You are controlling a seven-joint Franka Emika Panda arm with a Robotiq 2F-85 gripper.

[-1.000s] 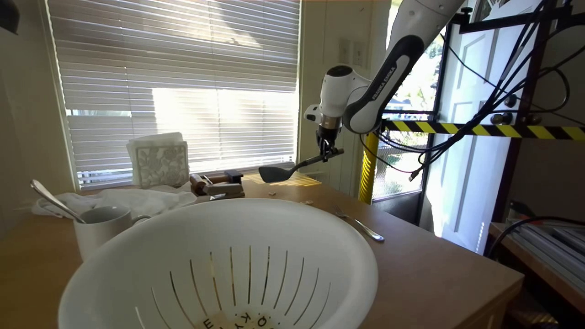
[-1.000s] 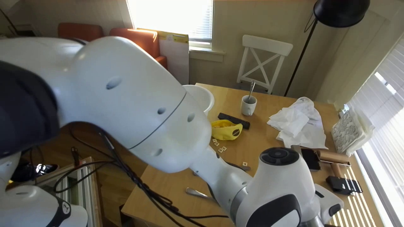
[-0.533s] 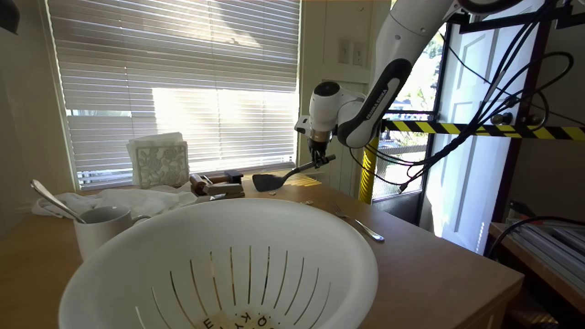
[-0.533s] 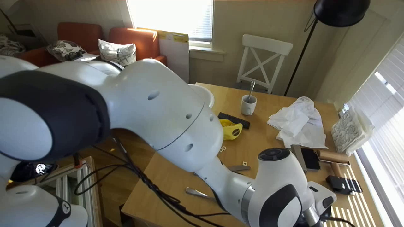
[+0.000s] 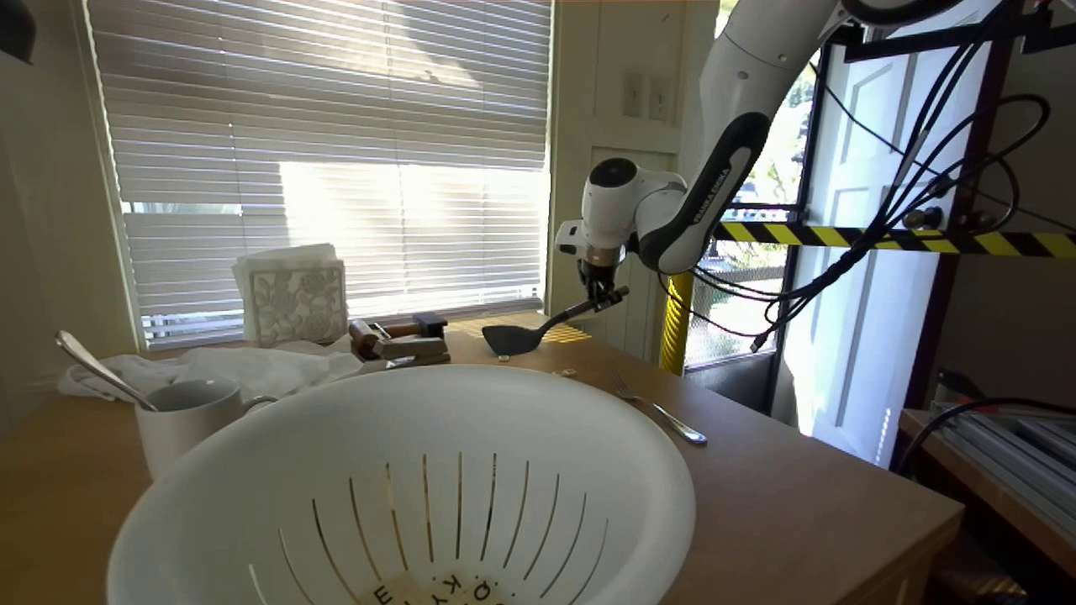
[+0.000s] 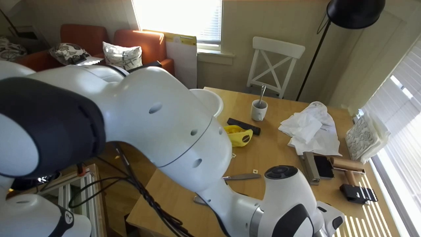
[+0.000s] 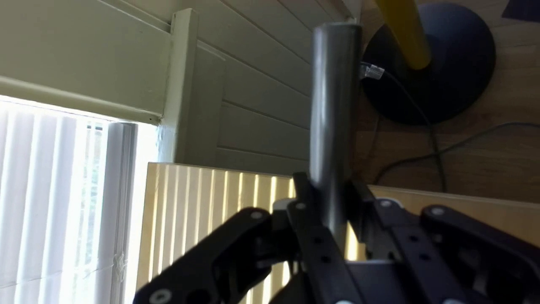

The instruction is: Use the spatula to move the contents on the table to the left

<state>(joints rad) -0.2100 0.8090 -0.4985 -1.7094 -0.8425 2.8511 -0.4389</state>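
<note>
Arm [image 5: 719, 181]: FRANKA EMIKA; tiles [image 5: 451, 585]: E, K, Q

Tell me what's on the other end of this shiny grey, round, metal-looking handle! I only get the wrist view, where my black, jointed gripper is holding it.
Observer: The broad, flat, dark grey head of a spatula; it shows in an exterior view.
Operator: Cool! Is anything teeny near it?
Observer: Yes, a small, pale, flat tile shows just below the spatula in that view. I can't tell whether they touch.
Operator: Okay! Is there anything tippy I should watch out for?
Observer: Maybe: a white, round, ceramic-looking mug stands upright on the light brown wooden table, with a silvery metal utensil leaning in it.
</note>
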